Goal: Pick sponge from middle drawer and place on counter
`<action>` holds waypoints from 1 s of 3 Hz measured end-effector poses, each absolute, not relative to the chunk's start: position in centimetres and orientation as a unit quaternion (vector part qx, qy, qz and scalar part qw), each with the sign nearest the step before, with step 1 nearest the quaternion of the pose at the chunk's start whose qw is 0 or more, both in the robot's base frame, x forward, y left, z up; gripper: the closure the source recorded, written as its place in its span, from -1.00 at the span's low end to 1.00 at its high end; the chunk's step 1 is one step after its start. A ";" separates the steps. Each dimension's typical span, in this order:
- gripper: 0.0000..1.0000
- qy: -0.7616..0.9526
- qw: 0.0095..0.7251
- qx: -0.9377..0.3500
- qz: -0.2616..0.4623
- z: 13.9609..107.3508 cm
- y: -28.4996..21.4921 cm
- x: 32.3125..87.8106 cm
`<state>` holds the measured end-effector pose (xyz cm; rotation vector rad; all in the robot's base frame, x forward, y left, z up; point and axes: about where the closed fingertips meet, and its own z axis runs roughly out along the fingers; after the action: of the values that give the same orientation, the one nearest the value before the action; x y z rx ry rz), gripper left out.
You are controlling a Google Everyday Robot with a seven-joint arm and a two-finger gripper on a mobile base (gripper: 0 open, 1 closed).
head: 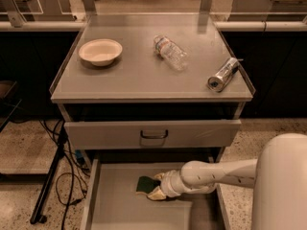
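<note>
My pincer (154,186) sits low in the open middle drawer (124,210), right against the sponge (142,183) lying there, placed to carry it up to the desk (144,75); whether it grips, I cannot tell.

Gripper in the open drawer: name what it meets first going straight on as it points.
The gripper, inside the shallow grey metal middle drawer, points toward the picture's left. First in line is the small dark green sponge, right at its tip; whether they touch is unclear.
</note>
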<state>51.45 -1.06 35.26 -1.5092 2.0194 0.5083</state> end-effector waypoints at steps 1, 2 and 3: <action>1.00 0.751 0.276 -0.569 0.191 34.9 -0.4 50.4; 1.00 0.738 0.294 -0.581 0.180 37.1 -0.2 48.6; 1.00 0.719 0.319 -0.595 0.167 41.2 -0.7 46.0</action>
<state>46.01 -0.73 41.24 -1.5641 1.8894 0.4396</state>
